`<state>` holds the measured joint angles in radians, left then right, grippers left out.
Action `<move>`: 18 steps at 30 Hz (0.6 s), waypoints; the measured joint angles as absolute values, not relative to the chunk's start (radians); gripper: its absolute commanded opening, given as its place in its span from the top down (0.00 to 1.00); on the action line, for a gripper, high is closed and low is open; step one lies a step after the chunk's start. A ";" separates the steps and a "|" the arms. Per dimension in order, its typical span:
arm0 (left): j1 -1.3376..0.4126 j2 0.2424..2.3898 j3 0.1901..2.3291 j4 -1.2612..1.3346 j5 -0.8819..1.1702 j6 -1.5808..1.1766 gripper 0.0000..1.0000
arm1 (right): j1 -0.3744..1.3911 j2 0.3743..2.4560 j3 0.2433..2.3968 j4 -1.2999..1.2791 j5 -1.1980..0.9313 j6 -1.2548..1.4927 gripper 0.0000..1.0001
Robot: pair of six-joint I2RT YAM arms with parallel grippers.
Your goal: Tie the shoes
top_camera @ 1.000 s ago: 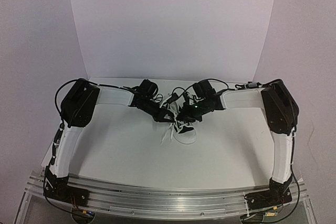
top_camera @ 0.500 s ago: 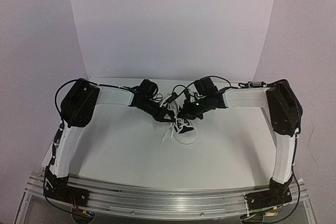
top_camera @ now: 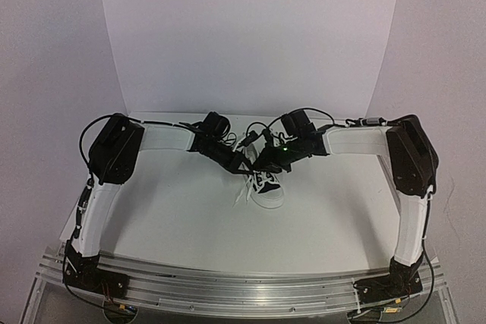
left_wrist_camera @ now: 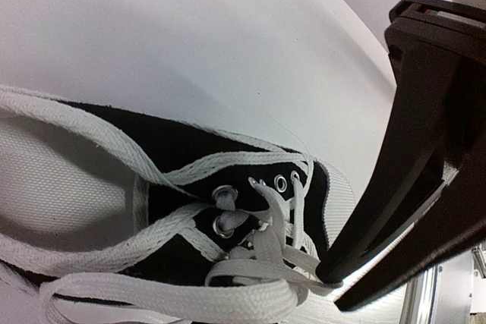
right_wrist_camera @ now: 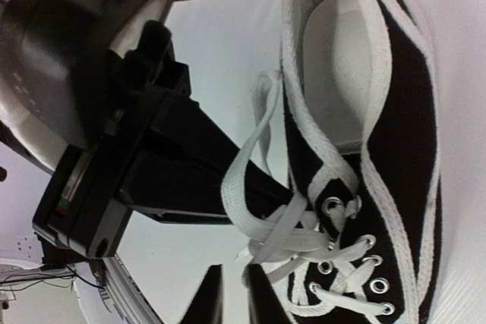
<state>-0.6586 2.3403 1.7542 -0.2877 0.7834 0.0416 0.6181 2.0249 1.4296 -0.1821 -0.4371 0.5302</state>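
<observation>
Lace is pinched between the pressed-together jaws of the left gripper. The black sneaker is laid at the middle of the table, toe cap toward the arm bases. The 2 fingers of the right gripper are seen slightly parted beside it.

The table is viewed from high above and behind the arm bases at 6 o'clock, facing 12 o'clock, from far enough that all of it is taken in. The sneaker at centre is framed very closely by each wrist camera, from opposite sides. Its laces and eyelets are shared by all three views. The left gripper is also caught at 9 o'clock in the right wrist view.
</observation>
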 measured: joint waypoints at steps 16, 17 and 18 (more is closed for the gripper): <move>-0.659 2.359 1.755 -0.269 0.785 0.018 1.00 | 0.600 1.986 1.405 -0.156 -0.378 0.569 0.60; -0.659 2.360 1.755 -0.268 0.785 0.017 1.00 | 0.597 1.974 1.401 -0.162 -0.360 0.569 0.63; -0.659 2.360 1.755 -0.268 0.785 0.017 1.00 | 0.595 1.964 1.399 -0.166 -0.343 0.568 0.66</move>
